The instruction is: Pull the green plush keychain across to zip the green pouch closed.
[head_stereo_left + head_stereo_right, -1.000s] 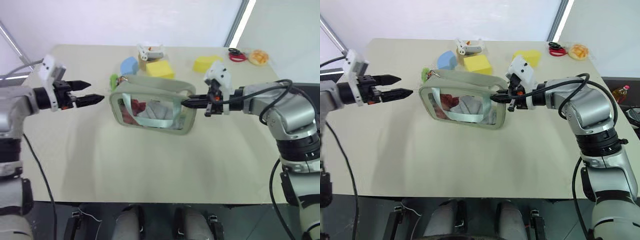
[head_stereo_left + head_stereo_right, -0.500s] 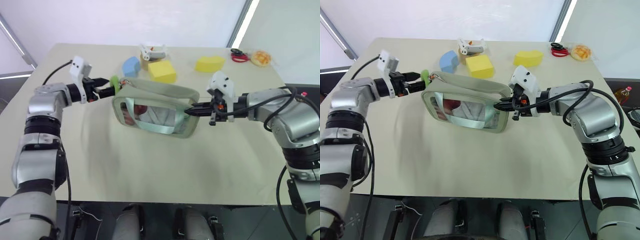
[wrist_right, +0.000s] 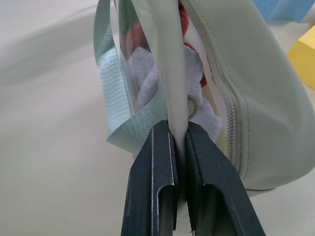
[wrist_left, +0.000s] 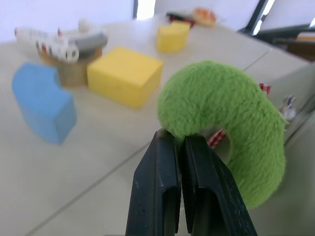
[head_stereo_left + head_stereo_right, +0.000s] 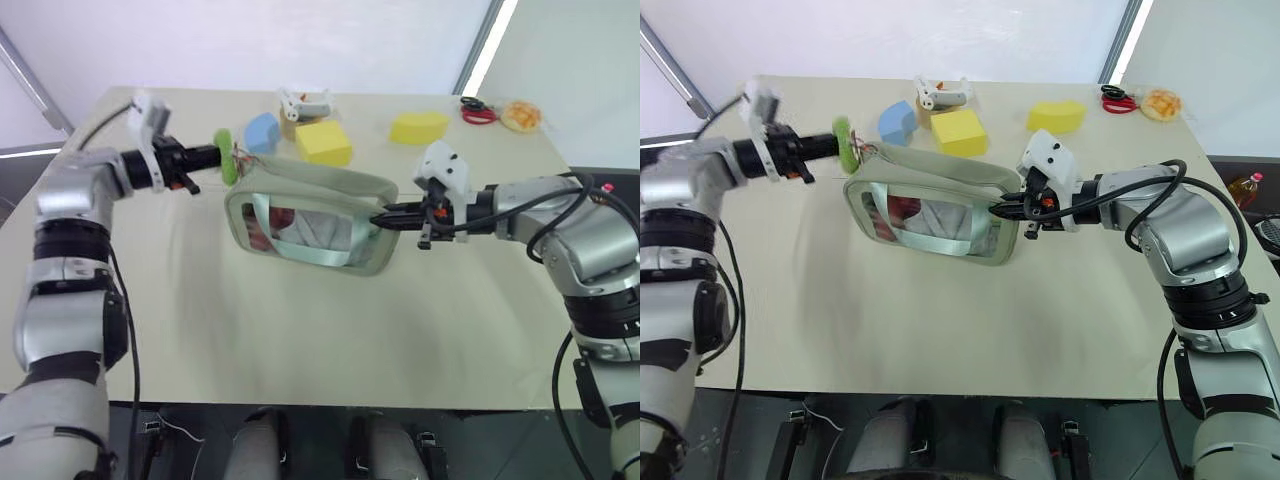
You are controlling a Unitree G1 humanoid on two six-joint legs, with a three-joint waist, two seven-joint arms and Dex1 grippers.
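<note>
— Green and fuzzy, that keychain (image 4: pixel 231 128)? Where?
— Yes, bright lime, shaped like a ring. Hanging at the left top corner of the pouch (image 5: pixel 310 220), pinched tight in the left gripper (image 4: pixel 178 140).
— And the pouch?
— Pale green cloth, round corners, clear front, red and grey inside, mint strap (image 3: pixel 133 123). Standing mid-table (image 5: pixel 300 330). Right edge squeezed in the closed right gripper (image 3: pixel 179 132).
— Behind?
— Yellow block (image 5: pixel 321 142), blue block (image 5: pixel 261 131).

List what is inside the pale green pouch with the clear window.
Through the clear front of the pale sage-green fabric pouch show something red and pale grey cloth, crossed by a mint ribbon strap. The pouch's fabric sides cover the rest, so what these items are cannot be told.
</note>
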